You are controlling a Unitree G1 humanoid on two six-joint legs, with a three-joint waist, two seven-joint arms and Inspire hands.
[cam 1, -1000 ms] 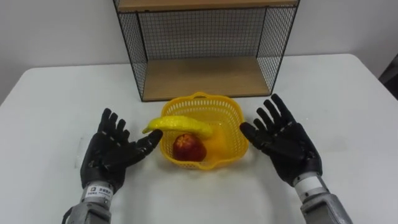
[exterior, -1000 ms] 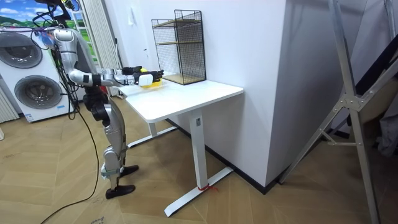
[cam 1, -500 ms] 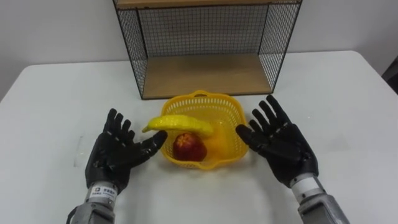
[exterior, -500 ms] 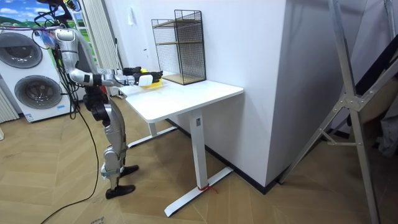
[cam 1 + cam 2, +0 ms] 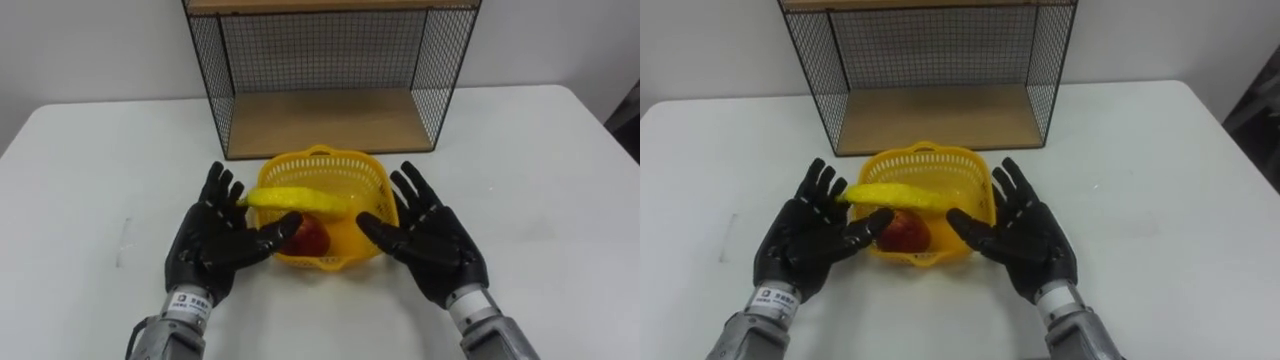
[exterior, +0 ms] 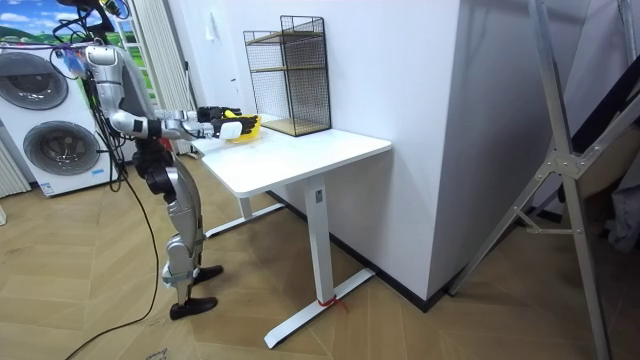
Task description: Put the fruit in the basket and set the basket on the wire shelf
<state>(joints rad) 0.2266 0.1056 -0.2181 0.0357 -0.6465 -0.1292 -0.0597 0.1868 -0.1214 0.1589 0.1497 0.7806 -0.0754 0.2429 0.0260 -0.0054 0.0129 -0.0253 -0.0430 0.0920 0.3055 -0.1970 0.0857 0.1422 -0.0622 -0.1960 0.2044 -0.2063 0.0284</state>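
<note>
A yellow plastic basket (image 5: 355, 176) (image 5: 958, 166) stands on the white table (image 5: 90, 170) just in front of the wire shelf (image 5: 330, 75). A banana (image 5: 300, 200) lies across its top and a red apple (image 5: 313, 235) sits inside. My left hand (image 5: 215, 245) (image 5: 805, 240) is open, palm inward, against the basket's left side, thumb near the apple. On the opposite side my right hand (image 5: 430, 245) (image 5: 1025, 240) is open too, palm inward, close against the basket. In the room view I stand at the table's end with both arms out to the basket (image 6: 243, 129).
The wire shelf (image 5: 930, 70) has a wooden bottom board (image 5: 325, 122) and mesh walls, its opening facing me right behind the basket. White table surface stretches to both sides. Washing machines (image 6: 55, 140) stand behind me in the room view.
Both hands have moved inward toward the basket, from spread apart at its sides to close against it. Basket and fruit have stayed in place.
</note>
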